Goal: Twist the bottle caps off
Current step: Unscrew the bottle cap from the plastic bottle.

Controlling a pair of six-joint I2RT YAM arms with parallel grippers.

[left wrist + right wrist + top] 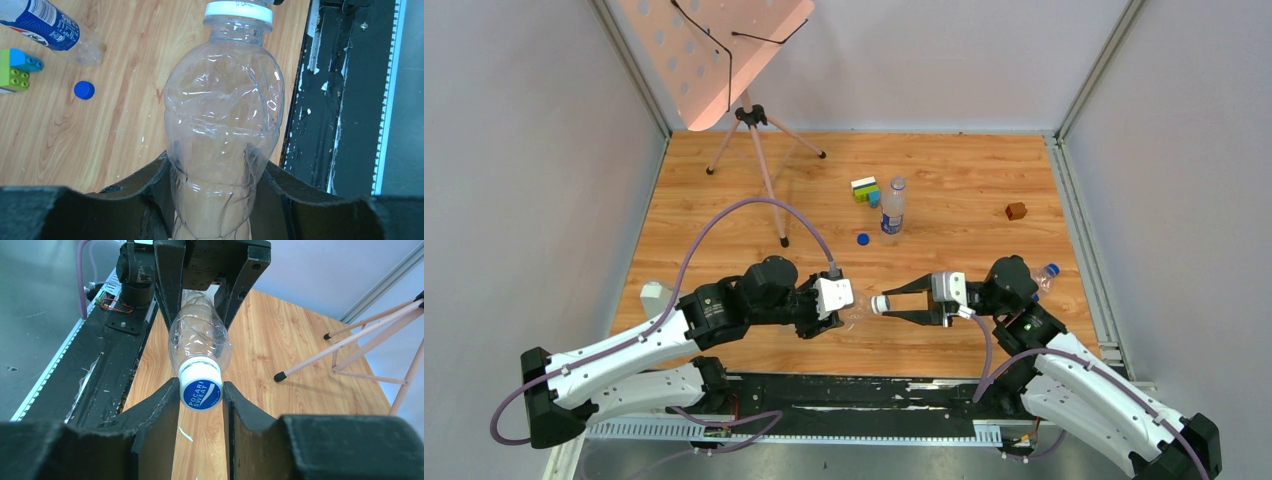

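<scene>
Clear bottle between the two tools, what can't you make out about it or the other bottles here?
Left wrist: base of the clear bottle, buried in the left tool and cut by the bottom edge.
Right wrist: threads of its cap, covered by the right tool; how loose it is cannot be told.
Top: third bottle, mostly behind the right arm.
Left wrist: labelled bottle, neck cut off by the top edge.

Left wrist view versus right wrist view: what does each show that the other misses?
Only left wrist: a loose blue cap, a blue-labelled bottle, toy blocks. Only right wrist: the Pocari Sweat print atop the white cap, the right tool pinching it, pink stand legs. Both: the clear unlabelled bottle in the left tool, and that cap.
</scene>
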